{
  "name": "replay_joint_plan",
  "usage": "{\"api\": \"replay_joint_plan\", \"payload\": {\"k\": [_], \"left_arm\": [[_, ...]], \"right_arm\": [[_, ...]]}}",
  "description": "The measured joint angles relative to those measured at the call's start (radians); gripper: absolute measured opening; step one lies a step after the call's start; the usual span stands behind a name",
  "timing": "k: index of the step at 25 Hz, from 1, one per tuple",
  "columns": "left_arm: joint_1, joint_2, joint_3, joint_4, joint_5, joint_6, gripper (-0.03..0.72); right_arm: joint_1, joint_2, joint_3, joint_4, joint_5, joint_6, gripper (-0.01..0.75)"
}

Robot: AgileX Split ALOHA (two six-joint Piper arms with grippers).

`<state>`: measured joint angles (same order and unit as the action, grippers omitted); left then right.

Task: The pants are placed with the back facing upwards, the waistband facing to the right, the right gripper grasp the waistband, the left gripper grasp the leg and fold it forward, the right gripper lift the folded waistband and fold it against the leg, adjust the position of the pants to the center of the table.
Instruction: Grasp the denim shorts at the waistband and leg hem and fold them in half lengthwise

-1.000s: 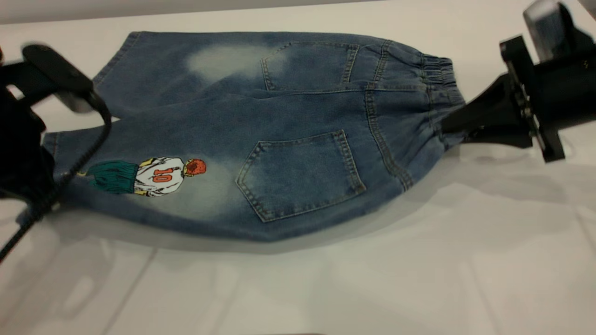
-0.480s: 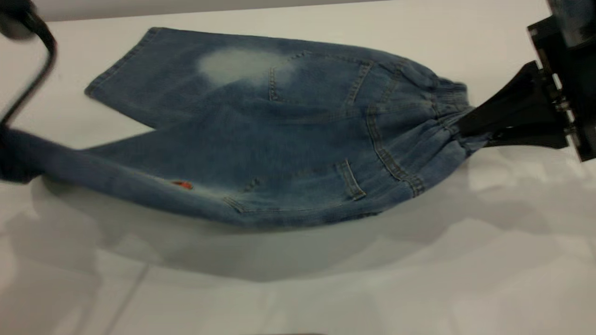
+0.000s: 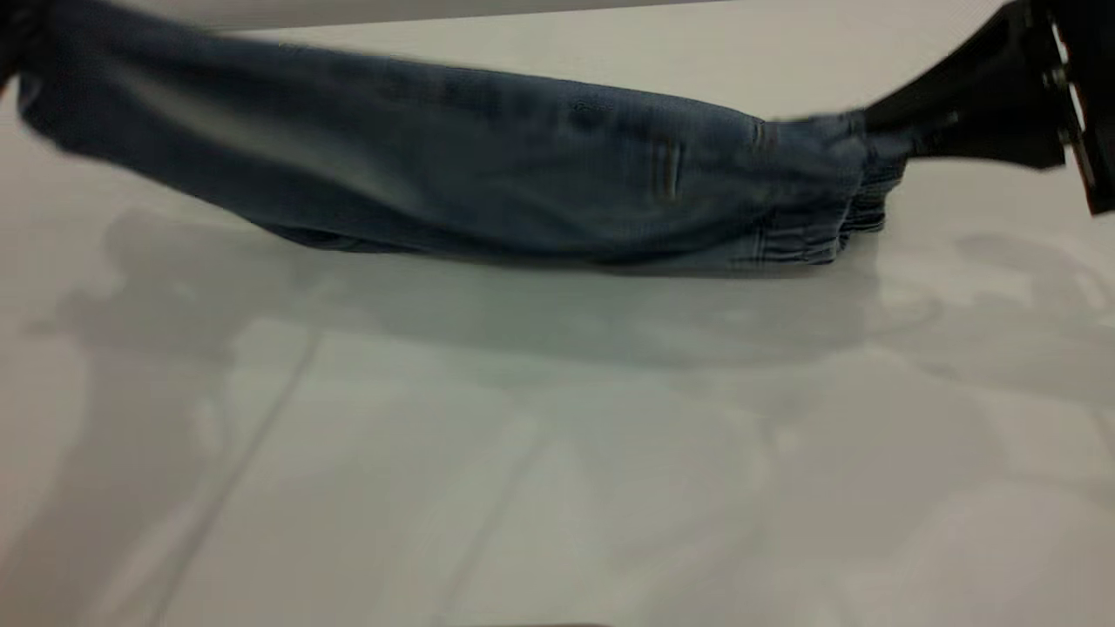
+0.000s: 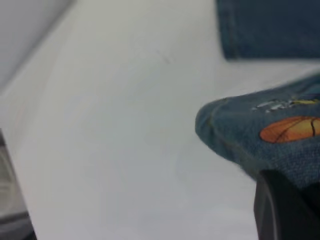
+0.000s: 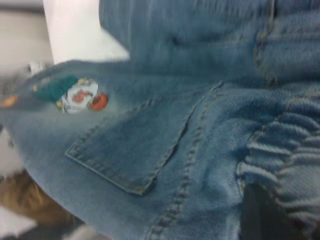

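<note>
The blue denim pants (image 3: 523, 174) hang in a long band above the white table (image 3: 557, 453), stretched between both arms. At the upper right, my right gripper (image 3: 875, 131) is shut on the elastic waistband (image 3: 836, 174); the right wrist view shows gathered waistband (image 5: 285, 165) over a dark finger (image 5: 260, 215), with a back pocket (image 5: 135, 150) and a printed figure (image 5: 75, 95) beyond. My left gripper (image 4: 280, 182) is shut on the leg hem (image 4: 235, 130) with an orange ball print, at the exterior view's upper left edge. The other leg (image 4: 270, 25) lies on the table farther off.
Under the raised pants the table shows only their broad shadow (image 3: 523, 322). A faint seam line (image 3: 235, 453) crosses the table's front left. The table's back edge (image 3: 435, 13) runs just behind the pants.
Both grippers have risen and moved back, lifting the near side of the pants off the table. The flat back with pockets and print has turned away, leaving a narrow hanging band.
</note>
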<state>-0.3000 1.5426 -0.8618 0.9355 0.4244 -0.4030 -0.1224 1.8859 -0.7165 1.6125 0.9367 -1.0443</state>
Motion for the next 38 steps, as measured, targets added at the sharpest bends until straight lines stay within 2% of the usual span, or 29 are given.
{"api": "replay_joint_plan", "payload": {"k": [6, 11, 16, 25, 31, 34, 38], "left_arm": [[0.0, 0.241, -0.195, 0.103, -0.042, -0.088, 0.016], [0.0, 0.431, -0.352, 0.116, -0.105, -0.143, 0.016], [0.0, 0.554, -0.456, 0.119, -0.111, -0.162, 0.016], [0.0, 0.673, -0.553, 0.122, -0.058, -0.381, 0.018], [0.0, 0.681, -0.584, 0.123, -0.052, -0.431, 0.024], [0.0, 0.684, -0.597, 0.123, -0.055, -0.432, 0.044], [0.0, 0.685, -0.606, 0.123, -0.055, -0.471, 0.104]], "right_arm": [[0.0, 0.054, -0.092, 0.06, -0.098, 0.074, 0.055], [0.0, 0.148, -0.164, 0.142, -0.111, 0.095, 0.055], [0.0, 0.231, -0.251, 0.182, -0.119, 0.13, 0.055], [0.0, 0.323, -0.352, 0.186, -0.153, 0.322, 0.057], [0.0, 0.367, -0.379, 0.188, -0.163, 0.395, 0.073], [0.0, 0.369, -0.388, 0.188, -0.163, 0.407, 0.107], [0.0, 0.369, -0.407, 0.187, -0.163, 0.451, 0.195]]}}
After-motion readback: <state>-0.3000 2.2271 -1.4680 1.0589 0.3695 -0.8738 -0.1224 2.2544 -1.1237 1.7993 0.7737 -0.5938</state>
